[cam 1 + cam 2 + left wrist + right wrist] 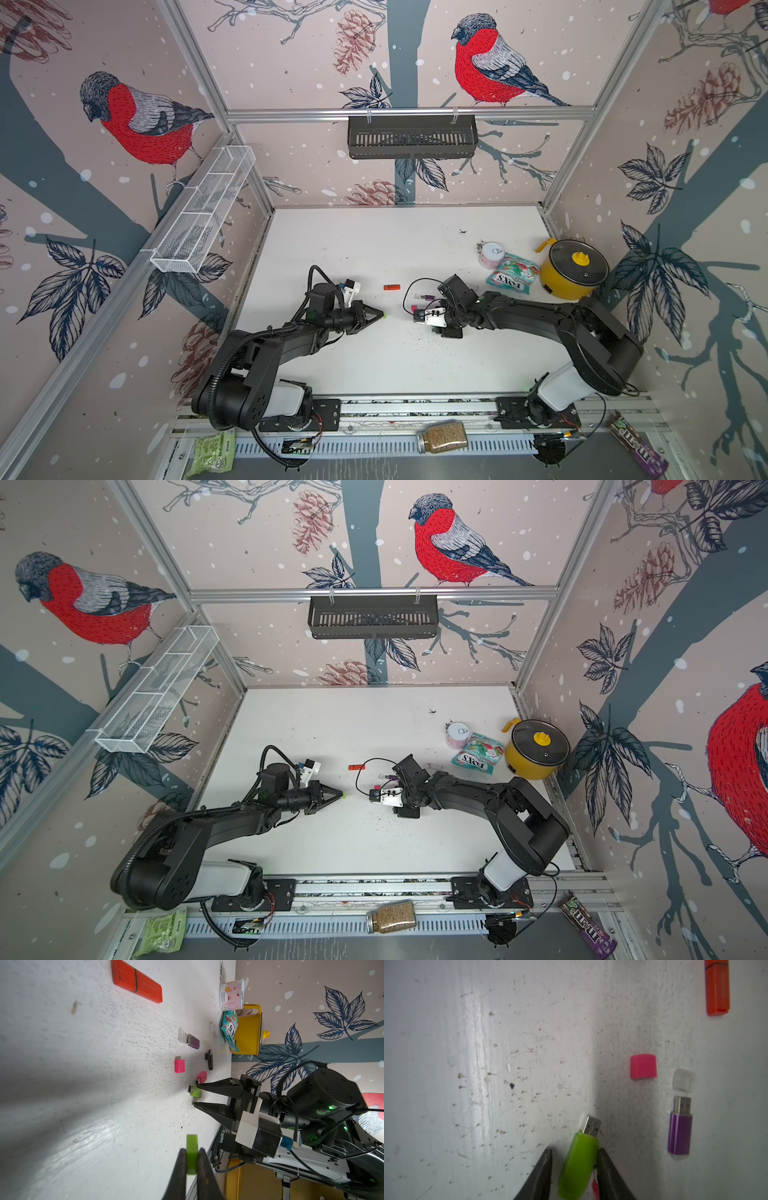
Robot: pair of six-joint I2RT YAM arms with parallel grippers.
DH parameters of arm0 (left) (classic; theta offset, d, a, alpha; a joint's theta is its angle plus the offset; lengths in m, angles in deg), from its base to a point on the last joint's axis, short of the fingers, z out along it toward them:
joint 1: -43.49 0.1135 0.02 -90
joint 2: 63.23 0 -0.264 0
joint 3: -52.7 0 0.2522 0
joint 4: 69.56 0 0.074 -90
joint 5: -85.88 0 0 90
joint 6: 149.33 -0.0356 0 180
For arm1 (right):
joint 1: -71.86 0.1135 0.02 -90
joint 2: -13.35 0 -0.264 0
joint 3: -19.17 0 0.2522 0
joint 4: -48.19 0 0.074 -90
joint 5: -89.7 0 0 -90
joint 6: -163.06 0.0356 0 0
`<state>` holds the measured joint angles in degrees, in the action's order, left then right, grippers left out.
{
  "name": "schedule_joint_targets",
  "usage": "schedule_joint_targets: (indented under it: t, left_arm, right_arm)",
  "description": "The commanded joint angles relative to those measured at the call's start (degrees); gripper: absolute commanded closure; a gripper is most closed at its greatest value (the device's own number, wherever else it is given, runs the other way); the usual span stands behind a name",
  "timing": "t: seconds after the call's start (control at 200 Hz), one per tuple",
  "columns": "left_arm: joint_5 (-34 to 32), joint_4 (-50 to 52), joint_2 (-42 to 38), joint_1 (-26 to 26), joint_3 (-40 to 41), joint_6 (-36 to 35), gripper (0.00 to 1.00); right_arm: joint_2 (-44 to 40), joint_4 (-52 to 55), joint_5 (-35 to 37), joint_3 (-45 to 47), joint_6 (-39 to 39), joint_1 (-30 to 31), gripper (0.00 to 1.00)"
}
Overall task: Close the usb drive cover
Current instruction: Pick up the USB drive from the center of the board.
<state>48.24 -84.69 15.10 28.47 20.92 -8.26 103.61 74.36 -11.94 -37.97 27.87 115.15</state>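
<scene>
On speckled white tabletop [374, 365] (bird-print walls [291, 62]): left pincer [380, 314] clamps green cap [191, 1153]; right pincer [196, 1095] parted around green drive [579, 1165].

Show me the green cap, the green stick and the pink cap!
green cap [191, 1153]: left wrist view, its middle.
green stick [579, 1165]: right wrist view, its body.
pink cap [643, 1067]: right wrist view, its middle.

Green USB drive [579, 1165] uncapped, lying flat; green cap [191, 1154] apart.
</scene>
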Motion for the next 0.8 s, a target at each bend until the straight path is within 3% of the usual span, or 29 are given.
schedule_joint_targets:
  t: [0.0,0.385,0.795]
  left_arm:
    - [0.28,-0.38,-0.15,-0.04,-0.09,-0.07,0.95]
    - [0.18,-0.38,-0.37,-0.01,0.00,-0.04,0.95]
    - [0.16,-0.47,-0.02,-0.01,0.10,0.02,0.95]
  right_arm:
    - [0.30,3.02,-0.39,0.16,-0.27,-0.03,0.64]
    - [1.75,5.52,-3.01,-1.33,1.02,-0.22,0.70]
    - [0.79,6.55,-2.15,-0.57,1.25,-1.74,0.64]
